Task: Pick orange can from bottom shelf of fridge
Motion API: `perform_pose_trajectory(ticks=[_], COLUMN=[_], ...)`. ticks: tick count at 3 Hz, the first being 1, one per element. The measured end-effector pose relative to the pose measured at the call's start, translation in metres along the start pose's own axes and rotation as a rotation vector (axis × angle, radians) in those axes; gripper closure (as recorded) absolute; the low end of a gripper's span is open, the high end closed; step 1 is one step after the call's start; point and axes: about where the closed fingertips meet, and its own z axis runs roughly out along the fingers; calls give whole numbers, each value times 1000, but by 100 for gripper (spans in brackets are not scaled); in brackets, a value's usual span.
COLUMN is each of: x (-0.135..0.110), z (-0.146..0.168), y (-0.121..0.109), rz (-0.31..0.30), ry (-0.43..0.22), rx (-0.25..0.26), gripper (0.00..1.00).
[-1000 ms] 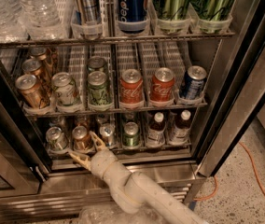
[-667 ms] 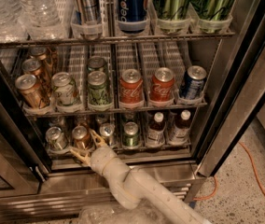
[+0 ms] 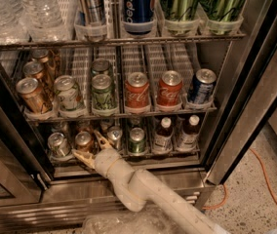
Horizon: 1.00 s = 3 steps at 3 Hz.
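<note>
The fridge stands open in the camera view. On its bottom shelf the small copper-orange can stands second from the left, between a silver can and another small can. My gripper is at the front edge of that shelf, on a pale arm reaching in from below. It is open, with one yellowish finger to the can's right and the other low in front of it. The can's lower part is hidden behind the fingers.
A green can and two brown white-capped bottles fill the shelf's right side. The rack above holds bronze-gold cans, green-white cans, Coca-Cola cans and a Pepsi can. The glass door stands left; an orange cable lies on the floor.
My gripper has moved a little inward, closer around the orange can. The small can right of the orange one has shifted a little to the right; the other cans and the bottles have not moved.
</note>
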Motion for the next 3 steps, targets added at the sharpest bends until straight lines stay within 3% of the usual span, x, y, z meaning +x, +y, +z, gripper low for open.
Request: perform_pose_trajectory(ticks=[1, 3], x=[6, 11], z=[7, 10], y=[3, 10], rz=[7, 17], ry=[9, 18], rx=[-14, -30], gripper=[32, 75])
